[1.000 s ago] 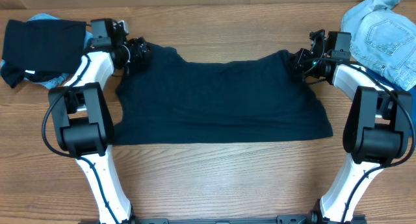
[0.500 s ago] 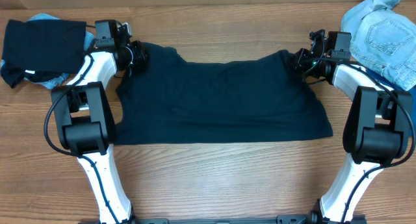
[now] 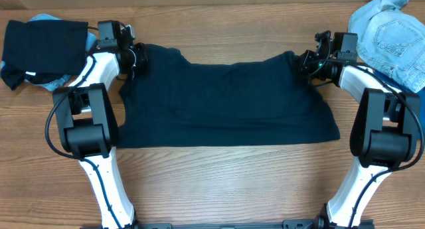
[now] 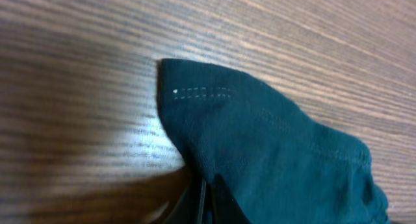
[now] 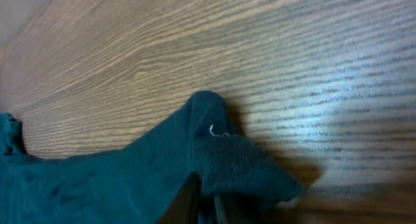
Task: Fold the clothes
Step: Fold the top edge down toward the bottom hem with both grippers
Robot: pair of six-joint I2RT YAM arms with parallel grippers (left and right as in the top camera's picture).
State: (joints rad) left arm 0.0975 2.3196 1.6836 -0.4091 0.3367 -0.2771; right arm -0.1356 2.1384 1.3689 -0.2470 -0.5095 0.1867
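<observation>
A large dark navy shirt (image 3: 226,99) lies spread flat across the middle of the table. My left gripper (image 3: 138,56) is shut on its far left corner (image 4: 214,120), the fabric pinched between the jaws at the bottom of the left wrist view. Over at the far right corner (image 5: 221,152), my right gripper (image 3: 305,62) is shut on the cloth, which bunches into a small peak above the jaws. Both corners rest low at the wood.
A folded dark garment (image 3: 43,46) with a bit of light blue under it lies at the far left. Light blue denim clothes (image 3: 392,36) are heaped at the far right. The arms' bases (image 3: 93,129) (image 3: 382,133) stand at the table's front edge.
My left gripper has shifted slightly toward the shirt's corner and closed on it. The right gripper has stayed shut on its corner without moving.
</observation>
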